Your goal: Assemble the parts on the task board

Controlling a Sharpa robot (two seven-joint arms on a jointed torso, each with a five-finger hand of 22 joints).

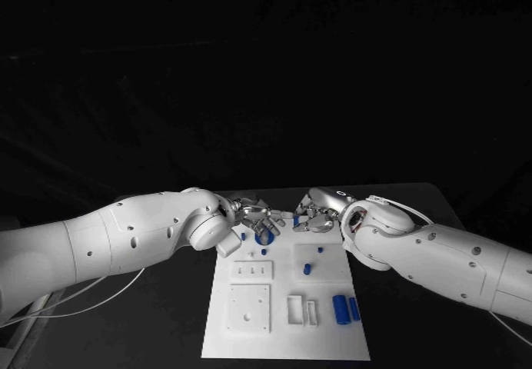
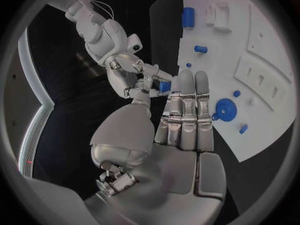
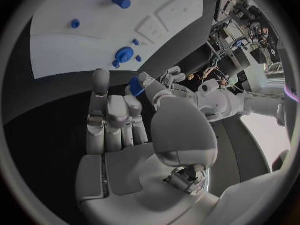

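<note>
Board's near end: white flat plastic task board (image 1: 333, 338), with two blue cylinders (image 1: 347, 307) lying side by side next to pale blocks.
Mid-board: short blue peg (image 1: 307, 269) lying loose; beyond it a round blue disc (image 1: 264, 238) standing in the board near the far end.
Left hand (image 1: 257, 217): above the board's far end, fingers straight and close together, thumb reaching toward their tips.
Right hand (image 1: 314, 217): directly opposite, fingertips meeting the left's.
Small blue block (image 2: 164, 86): up off the board, caught where the two sets of fingertips meet. I cannot tell which hand really has hold of it.
Step, as I judge it: a part passed or re-gripped between the hands, before seating.
Next move calls for: one hand taking a sure pinch while the other lets go, then carrying the block down to its place.
Views: from the head camera the block is partly visible between the fingers; each wrist camera shows it plainly against the opposite hand.
</note>
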